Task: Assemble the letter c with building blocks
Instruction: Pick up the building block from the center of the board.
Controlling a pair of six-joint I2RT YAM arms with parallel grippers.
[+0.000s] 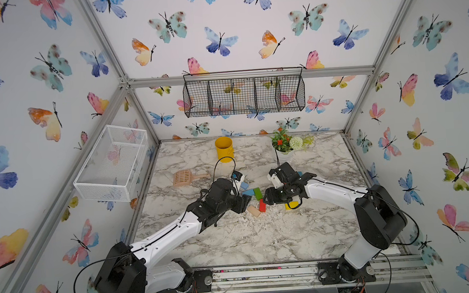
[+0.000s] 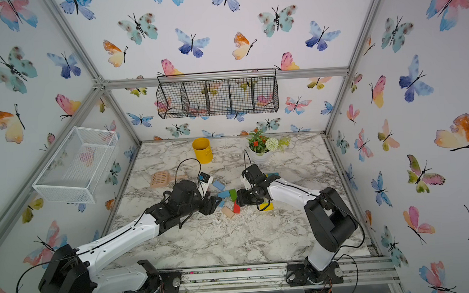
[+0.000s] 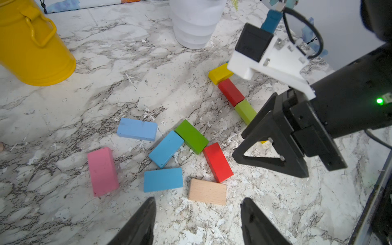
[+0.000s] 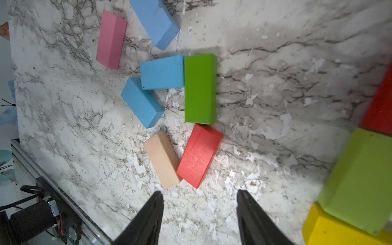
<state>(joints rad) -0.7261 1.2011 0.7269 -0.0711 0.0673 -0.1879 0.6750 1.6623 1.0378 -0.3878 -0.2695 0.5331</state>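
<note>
The building blocks (image 1: 257, 193) lie flat in the middle of the marble desk (image 1: 232, 241), between the two arms. In a loose cluster, a green block (image 4: 200, 88) has a blue block (image 4: 162, 72) butted against its long side. A second blue block (image 4: 142, 101) touches that one's corner. A red block (image 4: 200, 154) meets the green block's end, and a tan block (image 4: 162, 159) lies against the red one. A pink block (image 4: 111, 39) and a light blue block (image 4: 156, 21) sit just beyond, apart from each other. Near the cluster, a second red block (image 3: 231, 91) and a lime block (image 3: 245, 111) form a straight row, end to end, with a yellow block crosswise at the red one's end.

The right gripper (image 4: 199, 197) is beside that row, its jaws spread and holding nothing, with bare desk between them. The left gripper (image 3: 197, 212) faces the tan block, jaws likewise apart and empty.

At the back of the desk stand a yellow metal can (image 1: 224, 149) and a white flower pot (image 1: 283, 156). A tan slotted scoop (image 1: 184, 178) lies near the can.
</note>
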